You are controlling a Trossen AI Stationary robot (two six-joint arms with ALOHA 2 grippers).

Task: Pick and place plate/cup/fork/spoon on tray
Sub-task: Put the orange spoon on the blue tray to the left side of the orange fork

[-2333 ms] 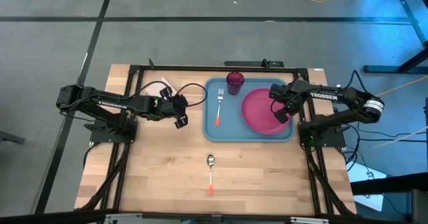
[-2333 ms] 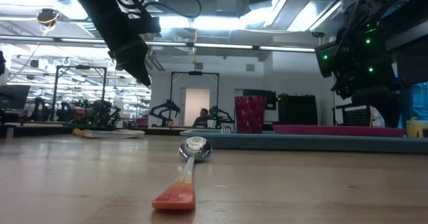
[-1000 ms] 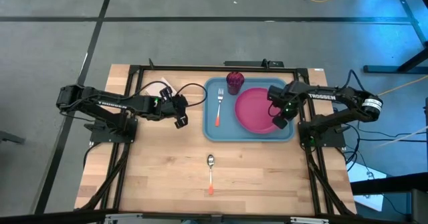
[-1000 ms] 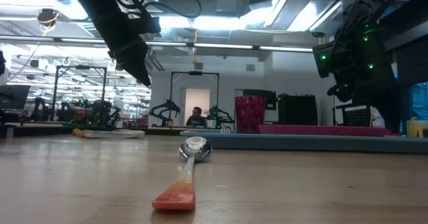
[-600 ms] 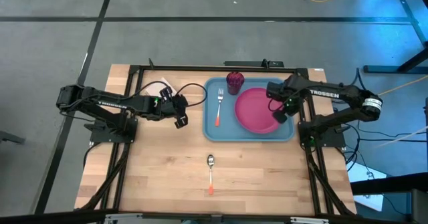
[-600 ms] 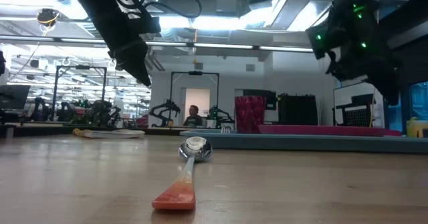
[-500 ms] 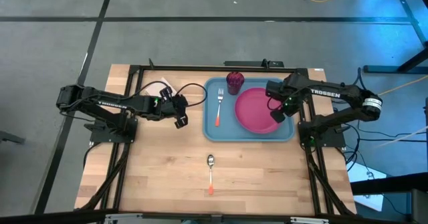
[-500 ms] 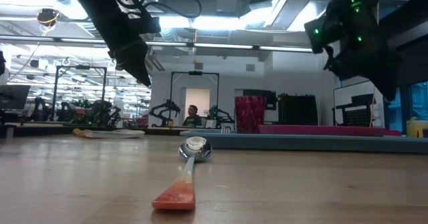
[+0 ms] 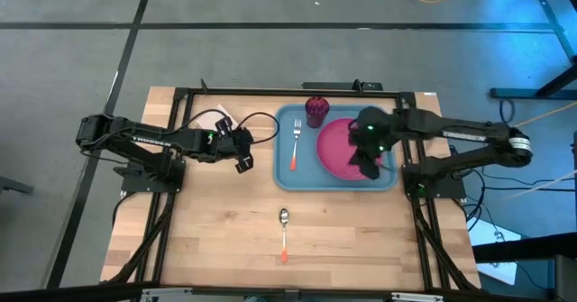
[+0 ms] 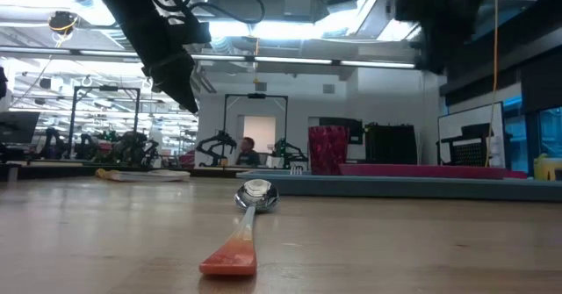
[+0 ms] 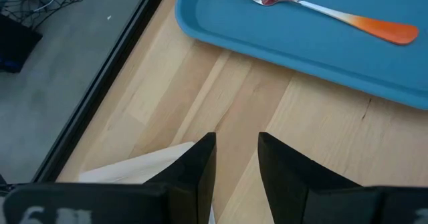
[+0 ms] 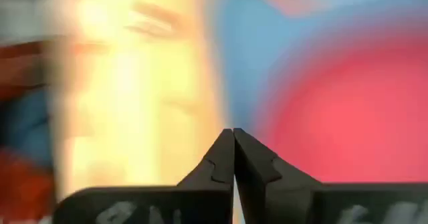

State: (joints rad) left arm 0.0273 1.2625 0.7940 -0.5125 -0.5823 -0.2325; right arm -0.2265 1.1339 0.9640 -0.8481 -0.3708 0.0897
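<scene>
Four pieces of tableware show, three of them already on the tray (image 9: 285, 171), a smooth light-blue plastic rectangle with rounded corners and a raised rim, set at the far side of the pale wood-plank table (image 9: 207, 239). Lying flat in the tray's right half is the plate (image 9: 334, 149), a wide round magenta disc. The right gripper (image 9: 367, 165) hangs over the plate's right part, its two dark fingers (image 12: 221, 160) pressed tip to tip with nothing between them. Clear of the tray's left edge, the left gripper (image 9: 243, 162) hovers above bare wood, its blocky fingers (image 11: 194, 174) a narrow gap apart and holding nothing. At the tray's far edge, just beyond the plate, stands the cup (image 9: 315, 110), small, round and dark red. Left of the plate lies the fork (image 9: 295, 144), slim silver metal with an orange-red handle that points toward the near side. Off the tray, on the wood nearer the front, rests the spoon (image 9: 284, 233), with its round shiny bowl toward the tray, well apart from both grippers.
</scene>
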